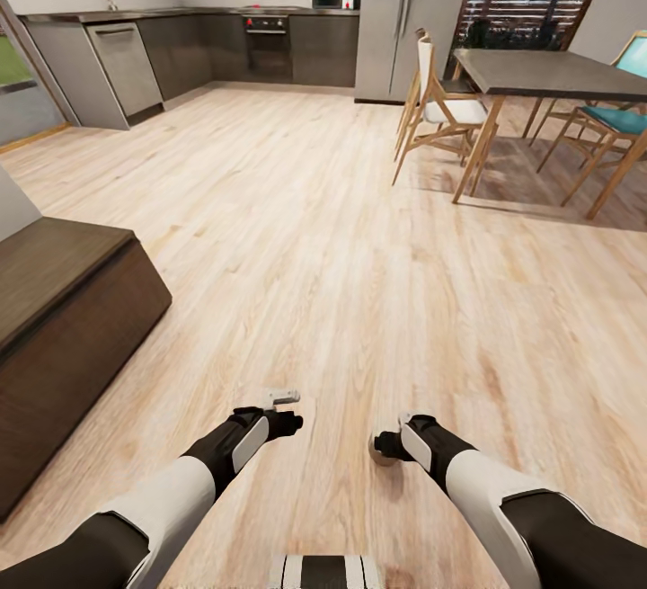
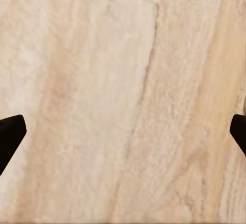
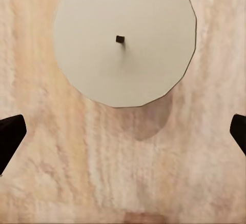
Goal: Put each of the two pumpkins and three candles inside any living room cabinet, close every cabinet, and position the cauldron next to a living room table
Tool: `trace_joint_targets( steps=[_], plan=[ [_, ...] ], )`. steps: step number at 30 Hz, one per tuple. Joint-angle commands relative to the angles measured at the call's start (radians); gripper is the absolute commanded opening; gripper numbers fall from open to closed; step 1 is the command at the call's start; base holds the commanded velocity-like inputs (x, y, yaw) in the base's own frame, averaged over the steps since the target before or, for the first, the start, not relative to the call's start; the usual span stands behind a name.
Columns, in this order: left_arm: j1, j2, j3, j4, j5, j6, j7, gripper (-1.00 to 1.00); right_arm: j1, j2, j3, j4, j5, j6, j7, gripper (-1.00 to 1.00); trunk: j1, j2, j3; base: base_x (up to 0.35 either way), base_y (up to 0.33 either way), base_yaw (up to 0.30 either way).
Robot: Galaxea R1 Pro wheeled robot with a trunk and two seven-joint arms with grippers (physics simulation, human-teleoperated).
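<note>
Currently the pale wooden plank floor (image 1: 341, 238) spreads ahead, with the long low dark-brown wooden cabinet (image 1: 63, 319) off to my left. My right gripper (image 3: 123, 131) is released, fingers spread wide with nothing between them; my left gripper (image 2: 123, 134) is likewise spread wide over bare floor. The short squat beige candle (image 3: 125, 42) stands upright on the floor just beyond my right fingertips, so the right arm is nearer. Its flat pale top shows a tiny dark wick at centre.
</note>
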Motion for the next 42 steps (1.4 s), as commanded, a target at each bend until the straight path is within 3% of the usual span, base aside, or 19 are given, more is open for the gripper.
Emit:
trace_joint_targets(
  steps=[1, 4, 13, 42],
  plan=[
    [0.0, 0.001, -0.007, -0.002, 0.011, 0.004, 0.009, 1.0, 0.0, 0.0, 0.008, -0.002, -0.01, 0.005, -0.006, 1.0, 0.0, -0.001, -0.006, 0.0, 0.0, 0.0],
    [0.0, 0.001, -0.006, -0.002, 0.011, 0.004, 0.009, 1.0, 0.0, 0.0, 0.01, -0.003, -0.01, 0.005, -0.006, 1.0, 0.002, -0.001, -0.023, 0.0, 0.0, 0.0],
    [0.0, 0.002, -0.006, -0.002, 0.011, 0.005, 0.007, 1.0, 0.0, 0.0, 0.03, -0.004, -0.01, -0.002, -0.006, 1.0, 0.002, -0.001, -0.036, 0.006, 0.0, 0.0],
    [0.0, 0.002, -0.006, -0.002, 0.011, 0.005, 0.007, 1.0, 0.0, 0.0, 0.049, -0.004, -0.01, -0.002, -0.006, 1.0, 0.002, -0.001, -0.038, 0.071, 0.0, 0.0]
  ],
)
